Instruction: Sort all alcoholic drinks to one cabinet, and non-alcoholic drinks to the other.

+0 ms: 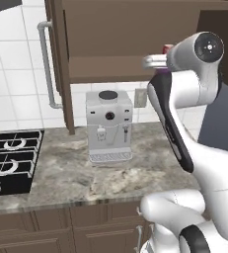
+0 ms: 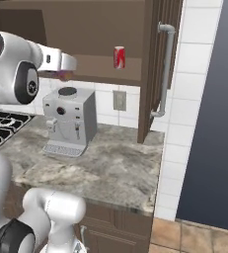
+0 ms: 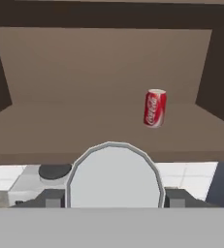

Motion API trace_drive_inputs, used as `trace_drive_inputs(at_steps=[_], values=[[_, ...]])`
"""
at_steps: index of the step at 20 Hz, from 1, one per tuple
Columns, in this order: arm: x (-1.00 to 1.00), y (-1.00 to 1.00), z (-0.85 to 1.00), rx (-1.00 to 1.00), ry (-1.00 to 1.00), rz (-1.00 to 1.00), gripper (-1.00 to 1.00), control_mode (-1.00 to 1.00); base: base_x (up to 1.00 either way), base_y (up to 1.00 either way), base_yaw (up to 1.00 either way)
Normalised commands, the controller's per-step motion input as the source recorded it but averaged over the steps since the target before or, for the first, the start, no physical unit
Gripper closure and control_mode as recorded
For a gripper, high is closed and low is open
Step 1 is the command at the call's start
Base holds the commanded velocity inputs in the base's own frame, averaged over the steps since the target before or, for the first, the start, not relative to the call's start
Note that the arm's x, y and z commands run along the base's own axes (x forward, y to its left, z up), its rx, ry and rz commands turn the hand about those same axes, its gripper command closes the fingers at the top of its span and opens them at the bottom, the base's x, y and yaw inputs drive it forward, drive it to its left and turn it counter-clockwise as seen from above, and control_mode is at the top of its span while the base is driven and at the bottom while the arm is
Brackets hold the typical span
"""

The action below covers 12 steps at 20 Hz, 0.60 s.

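A red can (image 3: 155, 107) with a silvery top stood upright on the open cabinet's shelf (image 3: 60, 131), toward its right side, well back from the front edge.

A silvery-topped can (image 3: 114, 177) sat just in front of that shelf, between the claw's fingers.

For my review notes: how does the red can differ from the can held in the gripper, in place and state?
The red can stands free and upright on the cabinet shelf, well inside; the held can sits between the gripper fingers, out in front of the shelf edge. The red can shows its white script label; the held can shows its silvery top in the hand view, with a purple bit in the right base view. Both have silvery tops.
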Motion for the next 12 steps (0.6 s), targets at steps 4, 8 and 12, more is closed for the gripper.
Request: trace_drive_inputs(at_steps=[4, 8, 12], values=[[0.5, 0.23, -0.03, 0.0, -0.06, 0.0, 1.0, -1.0, 0.0, 0.0, 0.0], [0.87, 0.25, -0.05, 0.0, -0.07, 0.0, 1.0, -1.0, 0.0, 0.0, 0.0], [0.79, 0.19, 0.0, 0.0, -0.02, 0.0, 1.0, -1.0, 0.0, 0.0, 0.0]])
